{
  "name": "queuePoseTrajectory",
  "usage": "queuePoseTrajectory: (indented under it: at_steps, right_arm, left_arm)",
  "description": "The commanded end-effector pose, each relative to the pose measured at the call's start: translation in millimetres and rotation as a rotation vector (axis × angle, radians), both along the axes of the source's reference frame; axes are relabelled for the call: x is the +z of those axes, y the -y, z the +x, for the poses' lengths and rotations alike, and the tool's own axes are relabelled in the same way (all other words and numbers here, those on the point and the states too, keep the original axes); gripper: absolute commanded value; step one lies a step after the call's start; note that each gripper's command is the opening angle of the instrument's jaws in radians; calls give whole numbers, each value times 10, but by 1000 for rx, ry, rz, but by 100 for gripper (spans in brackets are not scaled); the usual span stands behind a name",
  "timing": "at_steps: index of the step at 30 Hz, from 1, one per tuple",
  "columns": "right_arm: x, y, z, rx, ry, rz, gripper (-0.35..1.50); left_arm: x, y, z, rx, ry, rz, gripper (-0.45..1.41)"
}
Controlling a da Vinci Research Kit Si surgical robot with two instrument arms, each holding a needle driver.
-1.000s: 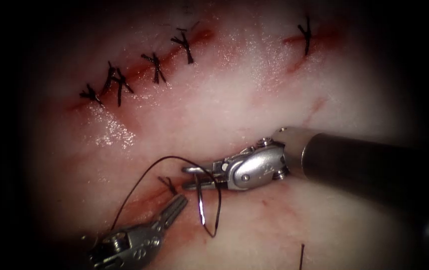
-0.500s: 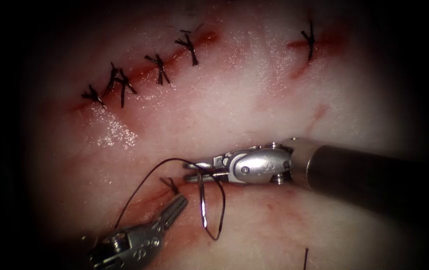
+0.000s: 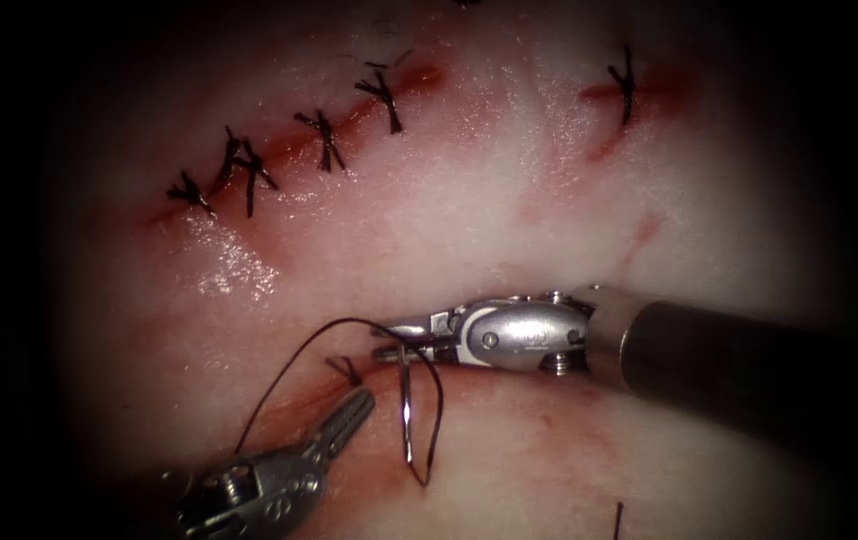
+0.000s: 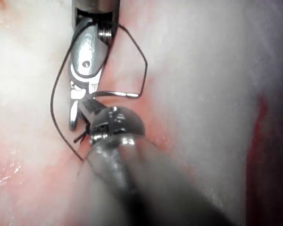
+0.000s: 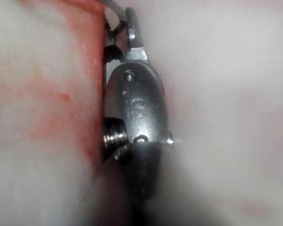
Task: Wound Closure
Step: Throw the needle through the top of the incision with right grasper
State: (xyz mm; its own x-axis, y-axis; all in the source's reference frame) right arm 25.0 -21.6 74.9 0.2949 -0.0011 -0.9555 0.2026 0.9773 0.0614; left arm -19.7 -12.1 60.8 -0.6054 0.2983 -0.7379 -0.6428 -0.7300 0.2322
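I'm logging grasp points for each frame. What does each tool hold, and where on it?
The right tool grips the needle near its thread end, out of the tissue. The left tool holds nothing.

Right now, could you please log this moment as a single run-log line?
right tool: shut on curved steel needle near its end | needle: free of tissue | left tool: shut, empty | dark thread: looped

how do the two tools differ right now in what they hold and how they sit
The right tool holds the needle near its upper end, the curve hanging below it; the left tool holds nothing. The right tool comes in from the picture's right and lies nearly level; the left tool rises slantwise from the lower left. The thread loops past the right tool's tip, and runs down beside the left tool. Both are silvery and sit over the tissue.
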Motion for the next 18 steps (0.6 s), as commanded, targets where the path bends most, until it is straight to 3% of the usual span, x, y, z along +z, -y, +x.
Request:
queuePoseTrajectory:
  at_steps: [1,3,11,18]
  right_arm:
    - [-7,-11,9,5,-19,-21,67]
    - [-34,-28,13,21,-32,-76,93]
    - [-74,-49,19,14,-77,-227,116]
    - [-108,-62,20,127,-142,-334,136]
  left_arm:
    - [6,-3,-5,0,1,-2,-35]
    - [4,-1,-5,-1,-1,-2,-33]
    - [0,3,-6,-4,-5,-3,-32]
    - [-1,5,-7,-5,-7,-4,-32]
